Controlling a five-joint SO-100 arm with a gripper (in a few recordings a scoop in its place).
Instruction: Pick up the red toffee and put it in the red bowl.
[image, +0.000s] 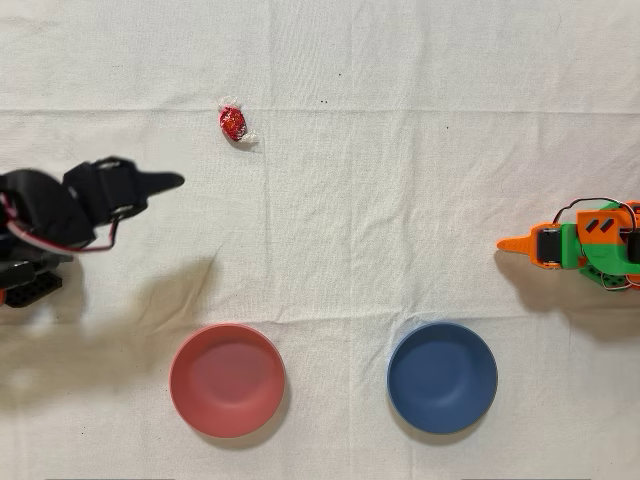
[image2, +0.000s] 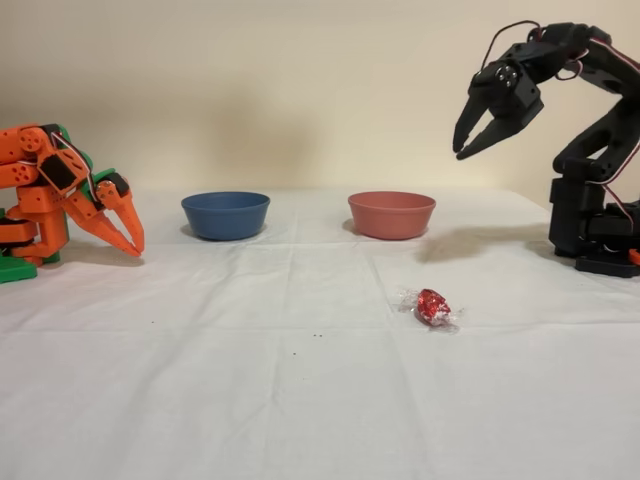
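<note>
Black fingers of the gripper (image2: 470, 148) are held shut in the air, with nothing between them. The red toffee (image2: 433, 307) is seen lying on the white cloth (image2: 250, 400), in front of the red bowl (image2: 391, 214) in the fixed view and well apart from the gripper.

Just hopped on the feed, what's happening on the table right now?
The black arm's claw hangs raised in the air, closed and holding nothing. The red toffee lies untouched on the white cloth, apart from both bowls. The red bowl and the blue bowl sit side by side, both apparently empty in the overhead view. The orange arm is idle at the opposite side. Nothing has been picked up yet.
</note>
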